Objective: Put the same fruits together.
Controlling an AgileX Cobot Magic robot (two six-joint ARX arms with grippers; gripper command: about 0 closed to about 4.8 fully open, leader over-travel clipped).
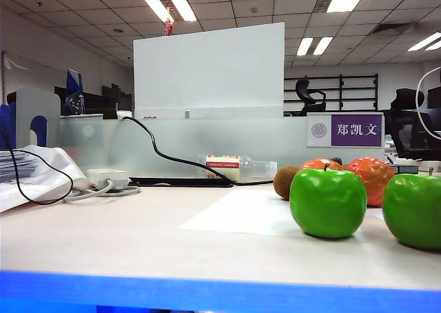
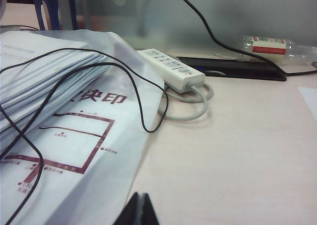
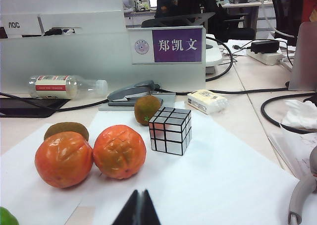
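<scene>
**Toy fruits crowd one side of a desk as both grippers sit shut or nearly shut**

Two glossy green apples, one [image 1: 328,203] nearer the middle and the other [image 1: 413,210] at the frame's right edge, dominate the foreground of the exterior view, standing a little apart on a white sheet of paper [image 1: 238,214]. Behind them sit two orange-red wrinkled fruits, seen side by side and touching in the right wrist view [image 3: 64,159] [image 3: 119,151]. One brown kiwi [image 3: 66,130] lies just behind the pair; the second kiwi [image 3: 147,109] rests farther back, beside a mirrored puzzle cube [image 3: 171,130]. A stapler [image 3: 132,93] and a toppled plastic bottle [image 3: 67,86] lie beyond, before a purple nameplate [image 3: 177,45].

The right gripper [image 3: 138,207] shows at the frame's lower edge, its dark fingertips pressed together, holding nothing, short of the orange-red fruits. The left gripper [image 2: 140,208] is nearly closed, well away from the fruit, over bare tabletop beside a plastic-wrapped stack of papers [image 2: 64,121] crossed by a black cable [image 2: 141,111]; a white power strip [image 2: 171,69] lies beyond.
</scene>
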